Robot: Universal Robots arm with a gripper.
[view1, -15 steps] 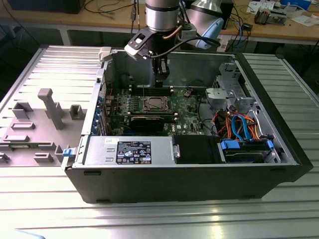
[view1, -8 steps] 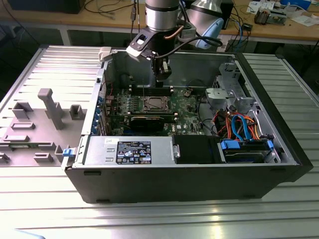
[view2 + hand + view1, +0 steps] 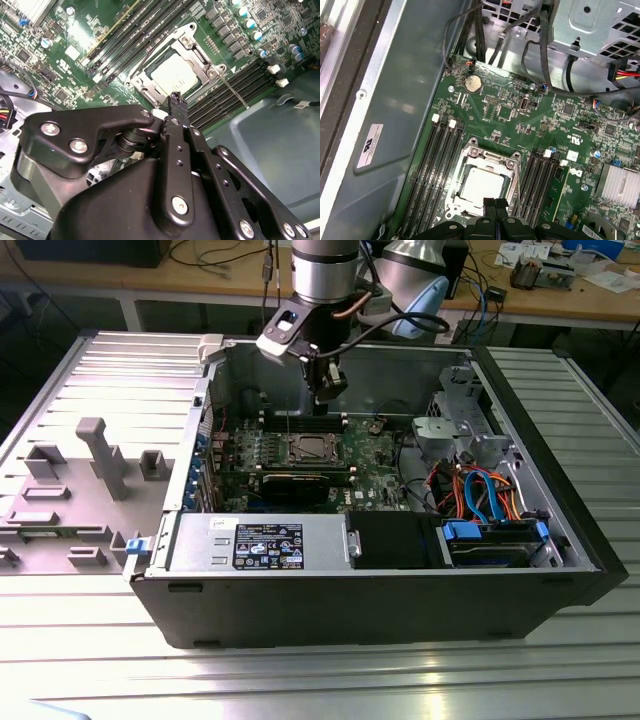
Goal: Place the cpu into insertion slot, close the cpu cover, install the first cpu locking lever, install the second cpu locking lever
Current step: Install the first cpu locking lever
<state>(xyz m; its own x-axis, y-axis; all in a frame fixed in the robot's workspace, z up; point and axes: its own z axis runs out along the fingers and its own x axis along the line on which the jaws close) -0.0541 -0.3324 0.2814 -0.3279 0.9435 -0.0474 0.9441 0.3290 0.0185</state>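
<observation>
The cpu (image 3: pixel 311 449) (image 3: pixel 174 75) (image 3: pixel 481 184) lies flat in the insertion slot (image 3: pixel 470 145) on the green motherboard, dull silver top up. The cpu cover (image 3: pixel 207 70) (image 3: pixel 512 167) lies down around it as a silver frame. A thin wire lever (image 3: pixel 233 93) runs along one side of the socket, by the memory slots. In the exterior view my gripper (image 3: pixel 328 390) hangs above the board, a little behind the socket and clear of it. Its black fingers (image 3: pixel 489 204) are shut together with nothing between them, and in both wrist views the gripper (image 3: pixel 176 99) (image 3: pixel 495 203) points toward the socket's edge.
Black memory slots (image 3: pixel 432 170) flank the socket on both sides. A long black expansion card (image 3: pixel 305 481) lies in front of it. The case walls (image 3: pixel 390 365), a drive cage (image 3: pixel 468 410), coloured cables (image 3: pixel 480 490) and the power supply (image 3: pixel 255 540) ring the board. Grey fixtures (image 3: pixel 100 455) stand outside.
</observation>
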